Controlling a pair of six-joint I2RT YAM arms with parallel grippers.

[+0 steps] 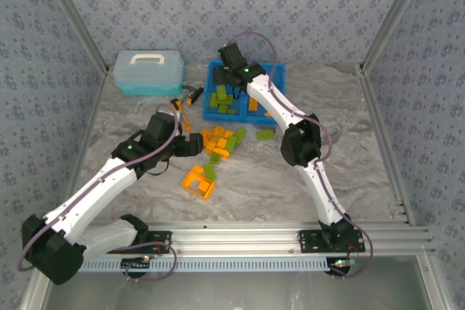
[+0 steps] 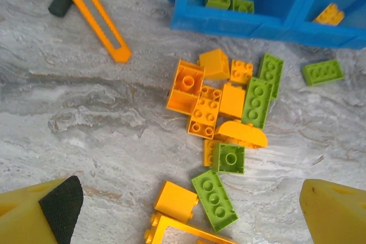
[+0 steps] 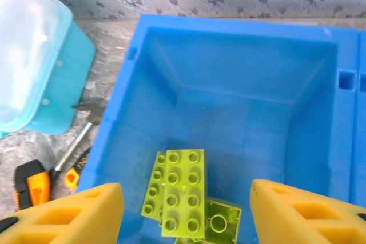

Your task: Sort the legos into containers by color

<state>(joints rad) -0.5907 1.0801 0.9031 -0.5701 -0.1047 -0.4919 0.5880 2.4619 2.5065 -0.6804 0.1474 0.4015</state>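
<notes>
Glossy studded legos (image 2: 203, 110) litter the marbled table (image 2: 86, 141); left hand (image 2: 194, 215) and right hand (image 3: 191, 212) gape empty, the right above the smooth blue bin (image 3: 246, 61).

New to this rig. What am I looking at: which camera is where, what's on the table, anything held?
Two white robot arms are bolted at the near edge of a marbled table, each ending in a yellow two-finger claw. One picture looks down from above and behind; the others come from a camera on each wrist. The left claw hovers open over loose small orange and green plastic studded bricks on it. The right claw is open above the left compartment of a bright blue plastic bin, where green bricks lie. Neither holds anything. A pale blue lidded case and an orange-and-black hand tool sit nearby.
</notes>
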